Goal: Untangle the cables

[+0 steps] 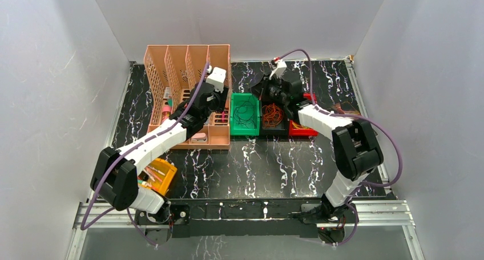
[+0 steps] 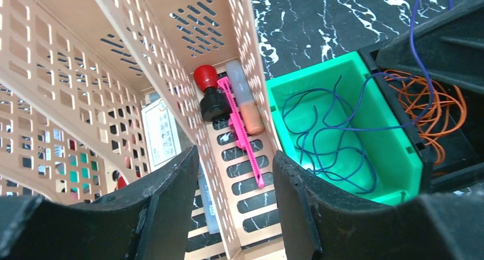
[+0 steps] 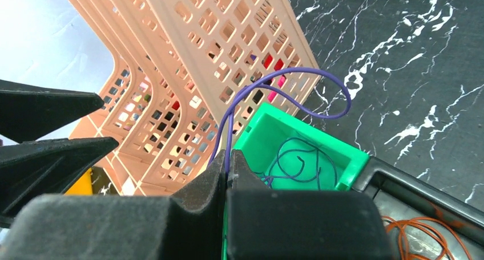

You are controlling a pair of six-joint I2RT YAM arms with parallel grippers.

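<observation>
My right gripper is shut on a thin dark blue cable that loops up and over the green bin. More dark blue cables lie coiled in that bin. Orange cables fill the black bin beside it. In the top view the right gripper hovers above the green bin and the orange cables. My left gripper is open and empty over the peach organizer's rightmost slot, just left of the green bin. It also shows in the top view.
The peach slotted organizer stands at the back left. Its right slot holds a red-topped black piece, a pink strip and an orange tube. A red bin sits right of the black bin. A yellow bin lies near left.
</observation>
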